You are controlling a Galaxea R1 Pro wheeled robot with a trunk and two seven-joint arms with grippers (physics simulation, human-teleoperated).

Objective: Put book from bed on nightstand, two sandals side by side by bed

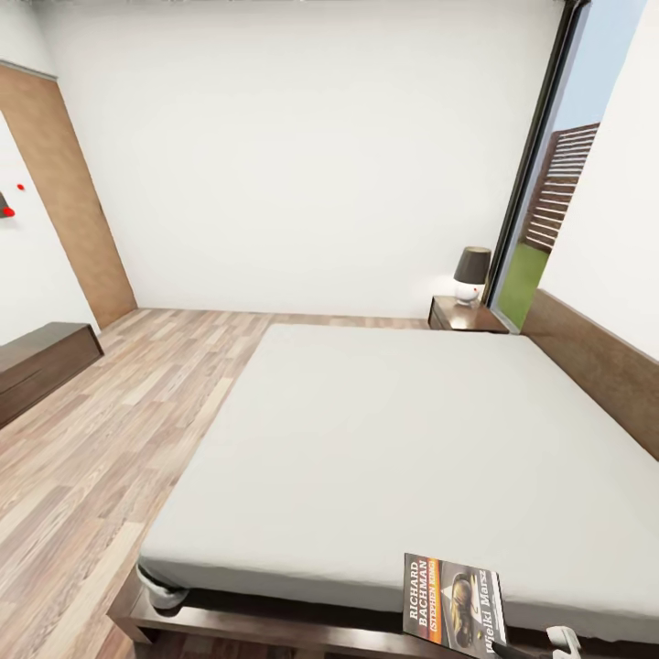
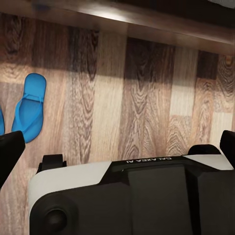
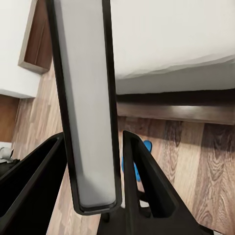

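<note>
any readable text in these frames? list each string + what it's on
"RICHARD BACHMAN", white, on the dark paperback book with the orange band, head view.
"STEPHEN KING", apparently, on that orange band; small, unsure.
"...jelki Marsz", a cut-off word pair along the same cover's edge; first letters unclear.
"GALAXEA AI", seen upside down and blurred, on the dark robot body panel, left wrist view.
Nothing else readable.
</note>
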